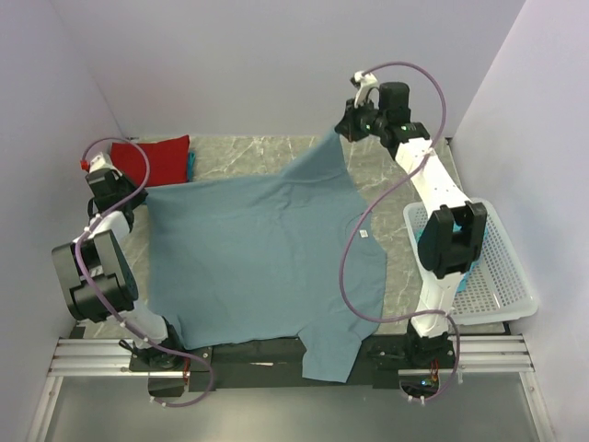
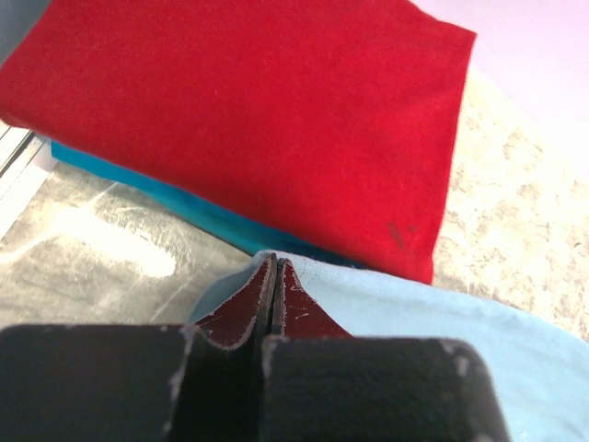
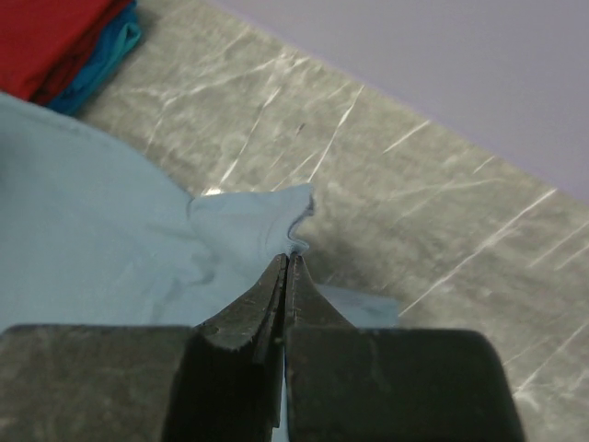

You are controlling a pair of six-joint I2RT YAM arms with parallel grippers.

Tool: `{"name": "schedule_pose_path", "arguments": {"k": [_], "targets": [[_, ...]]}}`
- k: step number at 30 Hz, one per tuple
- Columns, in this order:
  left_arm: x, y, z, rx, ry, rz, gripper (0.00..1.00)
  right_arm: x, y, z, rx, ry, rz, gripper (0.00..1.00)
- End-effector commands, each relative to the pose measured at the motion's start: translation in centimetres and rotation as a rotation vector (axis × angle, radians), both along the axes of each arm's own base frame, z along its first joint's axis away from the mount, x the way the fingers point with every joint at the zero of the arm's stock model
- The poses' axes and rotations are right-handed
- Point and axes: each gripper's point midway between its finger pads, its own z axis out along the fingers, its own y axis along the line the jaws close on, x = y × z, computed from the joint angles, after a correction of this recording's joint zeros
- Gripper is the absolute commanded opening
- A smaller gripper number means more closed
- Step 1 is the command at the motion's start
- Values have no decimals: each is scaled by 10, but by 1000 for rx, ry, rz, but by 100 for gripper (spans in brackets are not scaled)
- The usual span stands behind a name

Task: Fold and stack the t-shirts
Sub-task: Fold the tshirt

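Note:
A slate-blue t-shirt (image 1: 258, 258) lies spread over the table, its white neck label (image 1: 364, 234) toward the right and one sleeve hanging over the near edge. My left gripper (image 1: 138, 191) is shut on the shirt's far left corner (image 2: 386, 304), its tips (image 2: 275, 262) pressed together with the fabric wrapped around them. My right gripper (image 1: 342, 129) is shut on the far right corner (image 3: 248, 221), pinched at the tips (image 3: 288, 258) and pulled up toward the back wall. A folded red t-shirt (image 1: 158, 158) (image 2: 258, 120) lies on a folded turquoise one (image 2: 184, 207) at the back left, just beyond the left gripper.
A white perforated basket (image 1: 492, 267) stands at the right edge of the table, with a bit of turquoise cloth (image 1: 419, 237) showing at its inner side. Grey marble tabletop (image 3: 442, 212) shows beyond the right gripper, bounded by the back wall.

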Motion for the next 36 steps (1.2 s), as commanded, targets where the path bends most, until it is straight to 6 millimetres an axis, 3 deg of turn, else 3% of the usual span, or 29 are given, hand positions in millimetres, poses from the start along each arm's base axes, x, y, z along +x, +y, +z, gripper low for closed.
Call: {"name": "schedule_pose_path", "arguments": {"k": [1,8,13,20,26,36], "targets": [[3,2,43,71,-139,-17,0,-25,2,15,16,-57,57,0],[-6,0,51,80,-173,-13,0,-61,0,11,6,-52,96,0],[-15,-2,41,95,-160,-12,0,-88,-4,6,-6,-59,115,0],[-20,-4,39,111,-163,-22,0,-122,-8,16,-13,-98,135,0],[-27,-5,40,132,-164,-21,0,-142,-10,11,-19,-89,152,0],[-40,-4,33,125,-147,16,0,-157,-14,-2,-34,-70,165,0]]}}
